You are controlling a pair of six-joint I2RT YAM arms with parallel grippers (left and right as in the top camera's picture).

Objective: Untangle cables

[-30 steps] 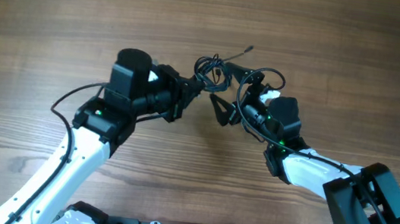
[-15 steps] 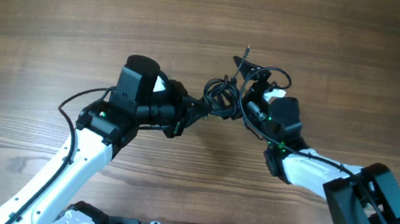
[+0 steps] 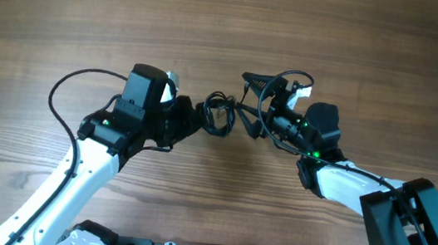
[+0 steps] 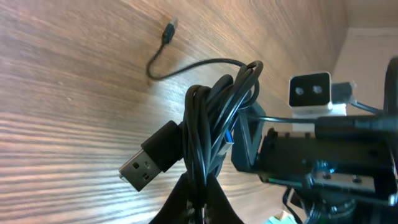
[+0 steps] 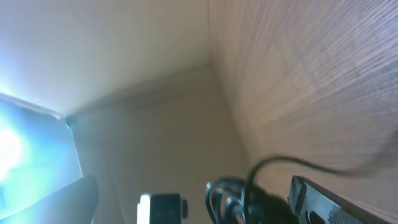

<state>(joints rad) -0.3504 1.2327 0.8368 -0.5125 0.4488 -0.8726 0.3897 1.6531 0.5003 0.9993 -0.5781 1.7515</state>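
The cables point(image 3: 218, 112) are a small knotted bundle of thin black wire at the table's middle. My left gripper point(image 3: 201, 117) is shut on its near end. In the left wrist view the cables point(image 4: 214, 124) rise from my fingertips point(image 4: 186, 202). A USB plug point(image 4: 149, 163) sticks out to the left. One loose strand runs to a small plug point(image 4: 169, 32) in the air above the wood. My right gripper point(image 3: 246, 103) stands open just right of the bundle, one finger on either side of its height. In the right wrist view the cables point(image 5: 235, 198) sit between the wide fingers point(image 5: 320, 200).
The wooden table point(image 3: 65, 12) is bare around both arms. The right arm's own thicker black cable point(image 3: 291, 77) loops above its wrist. The left arm's cable point(image 3: 68, 87) arcs to the left. The left wrist's white camera block point(image 5: 160, 208) faces the right wrist camera.
My left gripper has carried the bundle down and slightly left, toward the near side. My right gripper has swung round so its open fingers now face the bundle.
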